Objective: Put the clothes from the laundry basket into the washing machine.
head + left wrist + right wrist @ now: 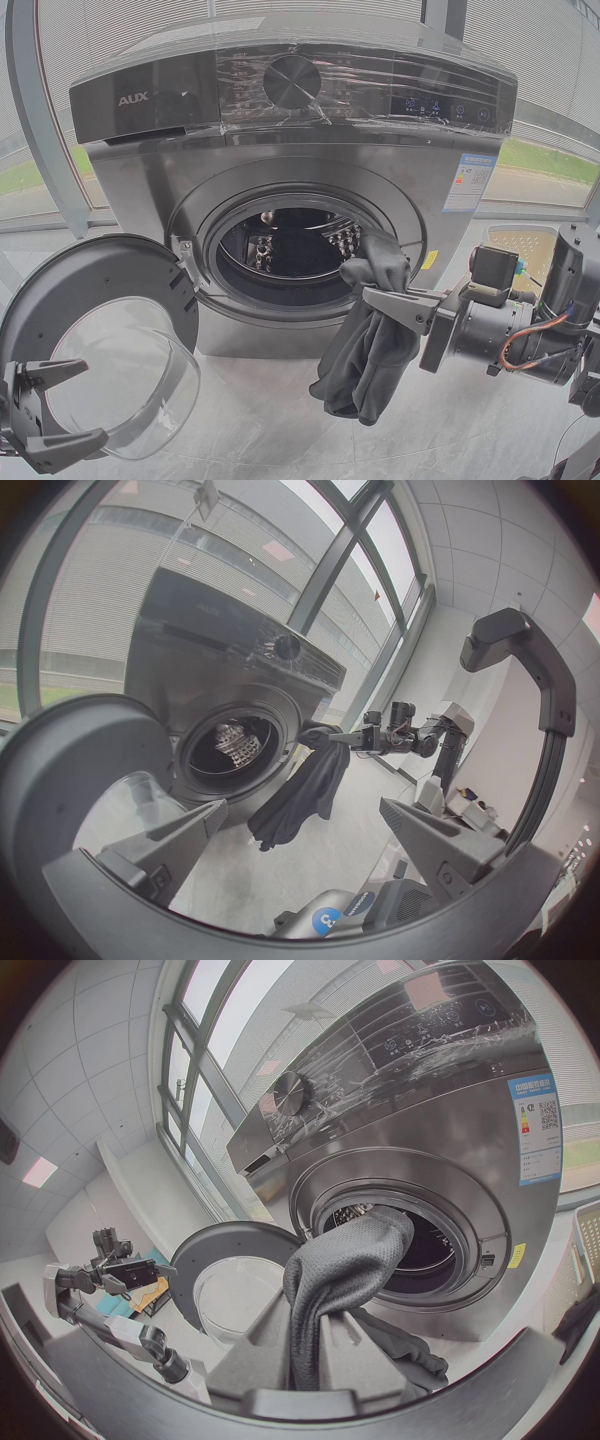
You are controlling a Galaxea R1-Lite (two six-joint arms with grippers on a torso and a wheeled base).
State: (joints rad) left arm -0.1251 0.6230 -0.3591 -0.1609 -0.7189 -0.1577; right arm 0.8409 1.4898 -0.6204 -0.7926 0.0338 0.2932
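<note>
The grey washing machine (pixel 162 175) stands ahead with its round door (pixel 94 281) swung open to the left. The drum (pixel 294 250) looks empty. My right gripper (pixel 375 294) is shut on a dark grey garment (pixel 369 356), held just right of the drum opening; the cloth hangs down toward the floor. The garment (pixel 344 1266) bulges above the fingers in the right wrist view, and the garment (pixel 306 789) also hangs in front of the machine (pixel 187 649) in the left wrist view. My left gripper (pixel 59 403) is open, low at the left beside the open door.
The laundry basket (pixel 528 247) stands on the floor right of the machine, behind my right arm. Pale tiled floor (pixel 262 406) lies in front of the machine. Windows run behind it.
</note>
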